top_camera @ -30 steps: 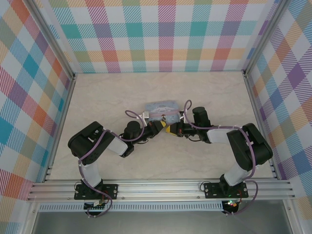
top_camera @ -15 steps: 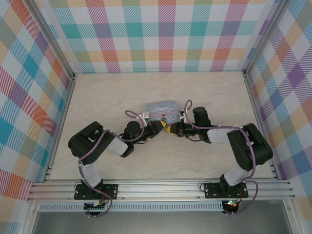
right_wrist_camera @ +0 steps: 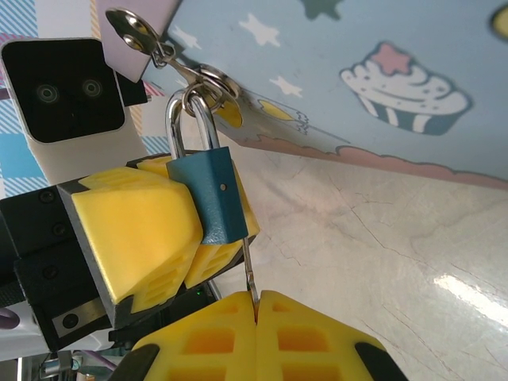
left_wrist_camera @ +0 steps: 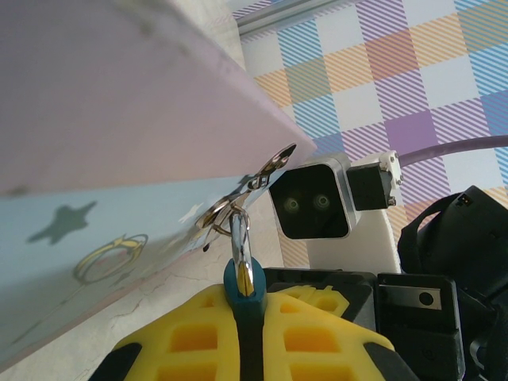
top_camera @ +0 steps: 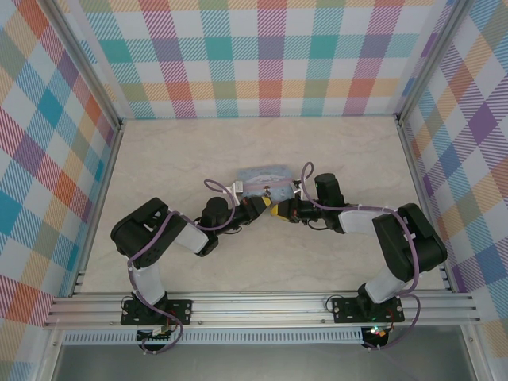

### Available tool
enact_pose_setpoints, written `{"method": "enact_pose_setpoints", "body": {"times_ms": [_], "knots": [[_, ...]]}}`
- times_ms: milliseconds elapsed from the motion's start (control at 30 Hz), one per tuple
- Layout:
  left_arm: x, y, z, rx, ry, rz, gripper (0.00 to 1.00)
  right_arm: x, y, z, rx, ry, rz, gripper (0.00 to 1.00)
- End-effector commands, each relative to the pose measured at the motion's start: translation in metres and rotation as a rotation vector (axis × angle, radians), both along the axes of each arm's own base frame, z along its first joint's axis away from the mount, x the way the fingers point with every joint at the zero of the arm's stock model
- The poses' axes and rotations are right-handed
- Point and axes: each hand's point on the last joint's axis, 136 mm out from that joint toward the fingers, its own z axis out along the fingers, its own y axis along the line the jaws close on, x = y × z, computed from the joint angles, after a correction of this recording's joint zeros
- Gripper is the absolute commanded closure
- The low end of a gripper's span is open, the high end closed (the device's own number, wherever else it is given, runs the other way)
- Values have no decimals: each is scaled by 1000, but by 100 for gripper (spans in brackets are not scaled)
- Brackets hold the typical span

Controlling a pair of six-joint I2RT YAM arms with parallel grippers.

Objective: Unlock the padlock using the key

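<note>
We see a pale, marble-patterned table (top_camera: 175, 159) boxed in on the left, back and right by walls (top_camera: 270, 55) of bright checked cloth, with a ribbed metal rail (top_camera: 262, 305) along its near edge where the two arms are bolted. Near the middle of the table lies a light-blue tin (top_camera: 266, 176) printed with stars and a cupcake, and both arms reach in to meet just in front of it.

On the left, the left gripper (left_wrist_camera: 248, 317) has its yellow pads pressed together on the body of the small teal padlock (right_wrist_camera: 208, 198), holding it upright just beside the tin's front wall. The padlock's silver shackle (right_wrist_camera: 171, 131) is closed and passes through a small metal ring (right_wrist_camera: 210, 79) that hangs from the clasp of the tin.

On the right, the right gripper (right_wrist_camera: 256, 309) has its yellow pads shut tight on the key (right_wrist_camera: 249, 270), and we see just a thin dark sliver of it rising from the seam between them. Its tip reaches the underside of the padlock, right where the left gripper's pads hold it. We cannot tell whether the key sits in the keyhole.
</note>
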Motion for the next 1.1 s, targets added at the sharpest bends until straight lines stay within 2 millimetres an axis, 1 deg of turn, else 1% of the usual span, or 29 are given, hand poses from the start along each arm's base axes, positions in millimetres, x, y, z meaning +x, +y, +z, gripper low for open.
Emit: {"method": "enact_pose_setpoints", "body": {"times_ms": [0, 133, 300, 433, 600, 867, 1067], "knots": [[-6, -8, 4, -6, -38, -31, 100, -5, -1, 10, 16, -30, 33, 95], [-5, -7, 3, -2, -37, -26, 100, -10, -3, 4, 3, -10, 37, 95], [-5, -7, 2, -1, -36, -24, 100, -13, -4, 6, 3, -19, 37, 95], [-5, -7, 2, -1, -36, -25, 100, -10, -4, 10, 4, -37, 29, 95], [-5, -8, 5, -7, -40, -31, 100, -5, -1, 12, 11, -37, 31, 95], [-6, -8, 8, -13, -45, -33, 100, -4, 0, 3, 8, -12, 30, 95], [-6, -8, 10, -16, -49, -36, 100, 1, 3, 10, 26, -36, 27, 95]]}}
